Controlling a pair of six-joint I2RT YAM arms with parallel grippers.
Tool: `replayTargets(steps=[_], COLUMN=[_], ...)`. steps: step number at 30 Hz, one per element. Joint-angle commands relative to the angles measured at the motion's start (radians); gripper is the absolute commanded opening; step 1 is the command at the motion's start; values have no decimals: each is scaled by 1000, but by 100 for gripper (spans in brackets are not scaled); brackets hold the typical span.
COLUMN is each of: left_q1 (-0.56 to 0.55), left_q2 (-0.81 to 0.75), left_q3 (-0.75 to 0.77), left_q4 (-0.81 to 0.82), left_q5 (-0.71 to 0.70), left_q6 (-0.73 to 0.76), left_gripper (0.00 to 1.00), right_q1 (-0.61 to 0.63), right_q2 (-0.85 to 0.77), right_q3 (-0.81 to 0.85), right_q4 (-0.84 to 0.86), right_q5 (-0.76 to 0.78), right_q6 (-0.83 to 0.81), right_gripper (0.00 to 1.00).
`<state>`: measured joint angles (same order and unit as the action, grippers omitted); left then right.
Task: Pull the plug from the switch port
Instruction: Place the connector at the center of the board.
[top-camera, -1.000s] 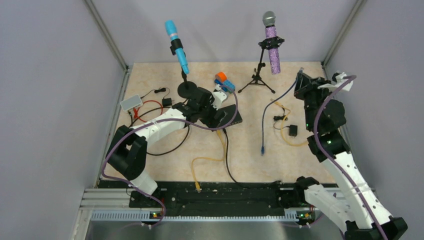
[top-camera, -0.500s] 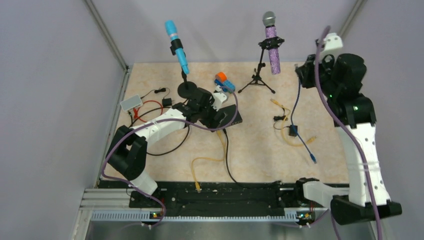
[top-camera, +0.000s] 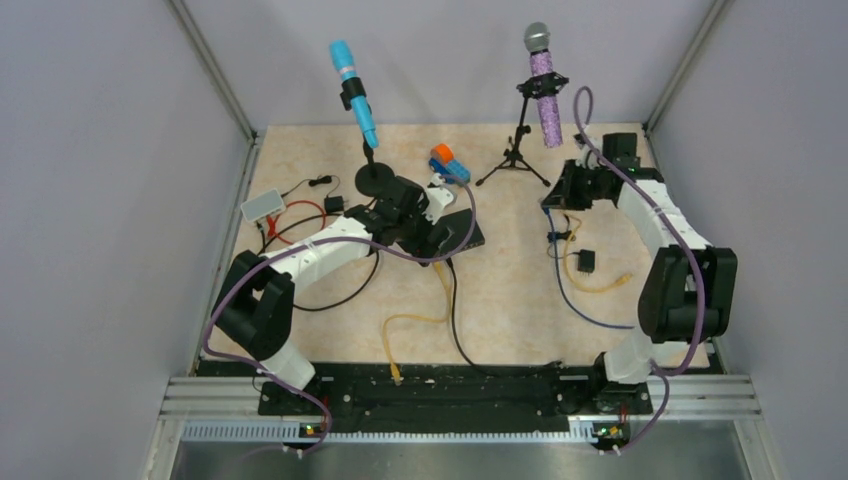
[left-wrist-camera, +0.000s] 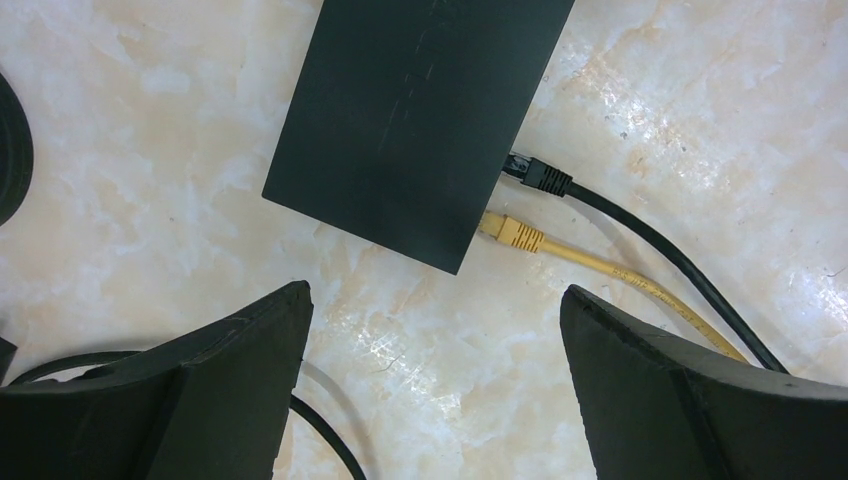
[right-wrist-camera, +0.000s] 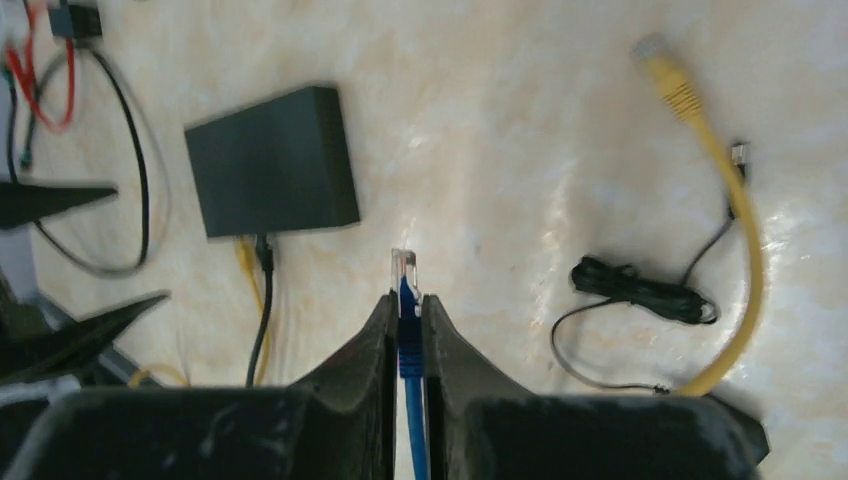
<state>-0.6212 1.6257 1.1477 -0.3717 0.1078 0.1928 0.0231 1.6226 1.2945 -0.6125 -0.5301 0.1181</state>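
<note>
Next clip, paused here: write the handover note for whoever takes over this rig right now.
The left gripper is open and holds nothing, hanging over the table by the switch.
The right gripper is shut on the blue cable; its clear plug pokes past the jaws, free of the switch.
The black plug and yellow plug sit in the switch's edge.
Left to do: if either is the target, pull it; otherwise, put the blue cable down.
</note>
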Motion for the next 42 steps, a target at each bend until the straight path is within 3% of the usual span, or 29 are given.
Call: replayTargets(steps=[1,4,10,15,20,26,30,35,42], left_q1=[3,3,4,3,5,4,4,4,3], left_q2=[-19,-18,-11,-9,-17,-23,-24,-24,-22], left_q3=[11,8,11,22,18,8,-4,1,-2], left_q4=[-2,-2,-10,-16,-15,-16,-12,-16,-4], left_q5=[0,1,-8,-10,-6,-13,-16,-25,-47], left_q6=[12,12,11,7,1,-3,-3,8,15], left_gripper=[99,99,99,99,99,99,99,99,99], right_q1=[-137,-184,-194,-229,-244,-258,-259,-268,-275], right_q2=[-22,6,4,60,158,227,252,158,-127], right_q3=[-72,-103,-154,-200,-167,-140,-122,-92,-263], right_q4=[361,479,592,863,969,900,860,761,748], right_q5=[-34,-153,-139,-118,-11,96,71,101,170], right_q6=[253,345,437,778,947,903,845,743,692], right_gripper=[0,0,0,0,0,1,20,48,53])
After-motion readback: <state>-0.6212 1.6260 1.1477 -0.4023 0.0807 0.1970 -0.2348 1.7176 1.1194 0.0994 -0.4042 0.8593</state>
